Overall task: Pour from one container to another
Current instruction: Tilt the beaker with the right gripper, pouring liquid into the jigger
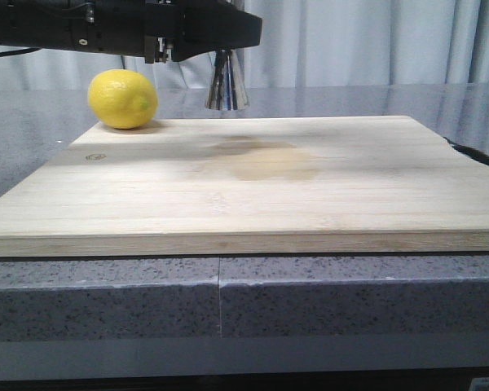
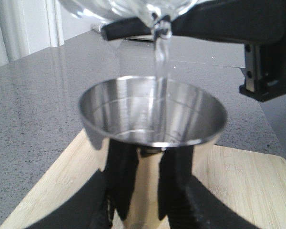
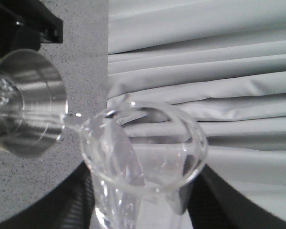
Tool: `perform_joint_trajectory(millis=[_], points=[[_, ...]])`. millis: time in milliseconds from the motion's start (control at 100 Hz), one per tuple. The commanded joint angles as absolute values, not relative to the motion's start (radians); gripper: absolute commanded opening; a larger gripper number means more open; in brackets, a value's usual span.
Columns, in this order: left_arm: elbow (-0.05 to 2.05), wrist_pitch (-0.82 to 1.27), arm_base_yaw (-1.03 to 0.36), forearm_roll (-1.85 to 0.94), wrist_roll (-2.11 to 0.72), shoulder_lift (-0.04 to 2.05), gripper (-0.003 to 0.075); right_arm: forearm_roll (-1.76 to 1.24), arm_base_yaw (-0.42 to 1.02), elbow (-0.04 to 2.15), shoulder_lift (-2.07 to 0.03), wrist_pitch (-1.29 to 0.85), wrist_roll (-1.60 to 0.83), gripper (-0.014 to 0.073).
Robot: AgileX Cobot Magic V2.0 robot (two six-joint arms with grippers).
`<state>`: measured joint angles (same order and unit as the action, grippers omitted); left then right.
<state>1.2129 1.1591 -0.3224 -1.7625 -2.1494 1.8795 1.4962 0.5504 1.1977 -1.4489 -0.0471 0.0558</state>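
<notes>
The steel jigger (image 2: 152, 112) is held upright above the wooden board, my left gripper (image 2: 150, 155) shut on its narrow body below the upper cup. Only its lower cone (image 1: 226, 85) shows in the front view, under the black left arm (image 1: 147, 28). The clear glass beaker (image 3: 143, 143) is tipped on its side with my right gripper (image 3: 143, 202) shut on it. The beaker's rim (image 2: 133, 9) hangs just over the jigger. A thin stream of clear liquid (image 2: 161, 52) runs from the beaker's spout into the jigger's cup (image 3: 28, 109). The right gripper is out of the front view.
A yellow lemon (image 1: 122, 99) lies at the board's far left corner. The bamboo cutting board (image 1: 244, 195) carries a damp stain (image 1: 269, 159) near its middle and rests on a grey speckled counter (image 1: 33, 122). Grey curtains (image 1: 375, 41) hang behind.
</notes>
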Motion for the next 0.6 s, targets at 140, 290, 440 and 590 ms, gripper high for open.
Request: perform_joint_trajectory(millis=[140, 290, 440, 590], points=[[1.244, 1.27, -0.334, -1.853, -2.145, 1.819, 0.0206, 1.563, 0.552, 1.235, -1.414, -0.043, 0.056, 0.0304], [1.244, 1.27, -0.334, -1.853, -2.145, 1.819, 0.0206, 1.571, 0.552, 1.235, -1.414, -0.043, 0.056, 0.0304], [1.244, 1.27, -0.334, -1.853, -2.145, 1.819, 0.0206, 1.573, 0.552, 1.235, -1.414, -0.043, 0.056, 0.0304], [1.244, 1.27, -0.334, -1.853, -2.145, 1.819, 0.0206, 1.575, 0.552, 1.235, -1.414, -0.043, 0.056, 0.0304]])
